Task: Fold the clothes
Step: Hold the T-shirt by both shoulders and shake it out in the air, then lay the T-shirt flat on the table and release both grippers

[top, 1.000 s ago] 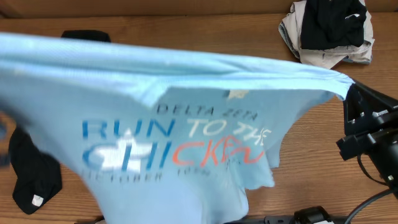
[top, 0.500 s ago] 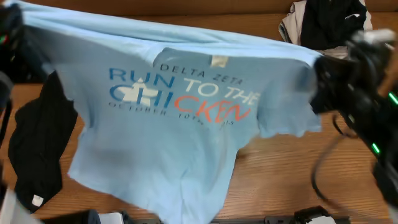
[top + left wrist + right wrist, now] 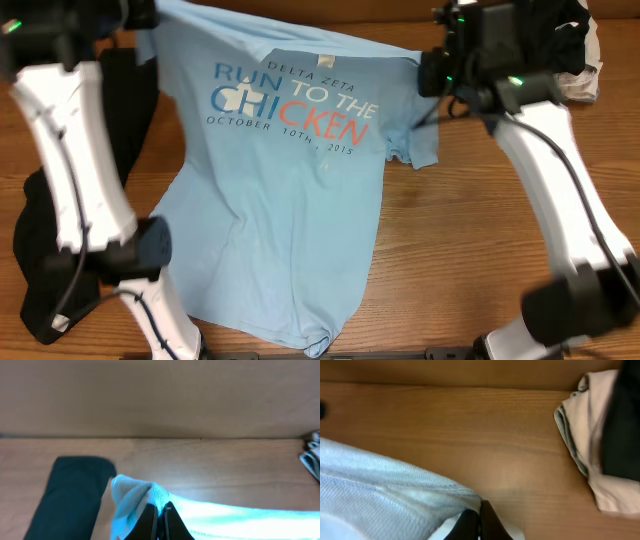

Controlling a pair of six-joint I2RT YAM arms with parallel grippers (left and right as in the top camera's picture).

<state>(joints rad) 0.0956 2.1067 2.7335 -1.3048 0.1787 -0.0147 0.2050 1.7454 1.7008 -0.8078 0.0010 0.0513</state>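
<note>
Light-blue T-shirt (image 3: 290, 200) is spread over the middle of the overhead frame, print side up. The lettering is near the top and the hem is at the bottom centre. The lower part appears laid on the wooden table (image 3: 480, 230). The top edge is lifted off the wood.

The shirt's top edge is held at both corners:
- Left gripper (image 3: 160, 512), at the upper left of the overhead frame: the jaws are pressed together, and a bunched fold of blue fabric is pinched between the tips. No gap is seen in the left wrist view.
- Right gripper (image 3: 479, 517), at the upper right of the overhead frame: the jaws are likewise closed tight on the shirt's edge. In the right wrist view the blue cloth is seen trailing off to the lower left.

A short sleeve is seen hanging wrinkled just below the right gripper in the overhead view.

Long black garment (image 3: 40, 250) is laid along the left edge of the overhead frame. It is partly hidden by the white left arm (image 3: 70, 170), and a white label is seen at its lower end.

Pile of black and beige garments (image 3: 575, 60) is located in the upper right corner, partly hidden by the right arm (image 3: 560, 170) and apart from the shirt.
</note>
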